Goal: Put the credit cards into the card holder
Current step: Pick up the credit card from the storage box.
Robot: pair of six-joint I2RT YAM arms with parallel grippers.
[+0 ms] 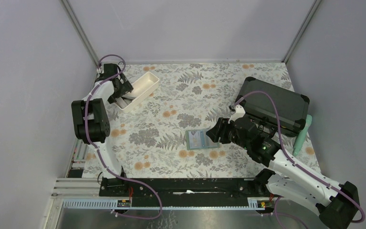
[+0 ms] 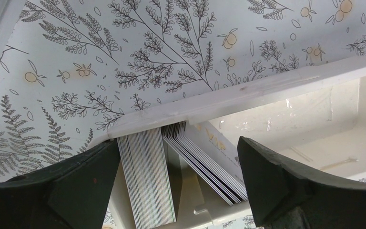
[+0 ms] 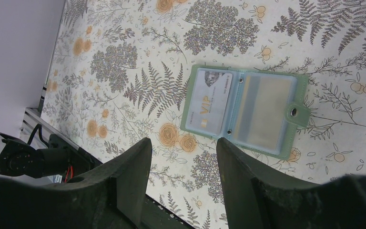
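Note:
The sage-green card holder [image 1: 196,139] lies open on the floral cloth at the table's middle. In the right wrist view [image 3: 245,110] its left pocket holds a pale VIP card [image 3: 208,100]. Several credit cards stand on edge in the white tray [image 1: 138,90] at the far left, as an upright stack [image 2: 145,179] and a leaning fan [image 2: 207,162]. My left gripper [image 2: 176,183] is open above the tray's end, its fingers either side of the cards without touching them. My right gripper [image 3: 183,167] is open and empty, just right of the holder.
A large black hard case [image 1: 276,105] lies at the back right, behind my right arm. A pale green handled object [image 1: 302,136] lies along the right edge. Grey walls close in the table on three sides.

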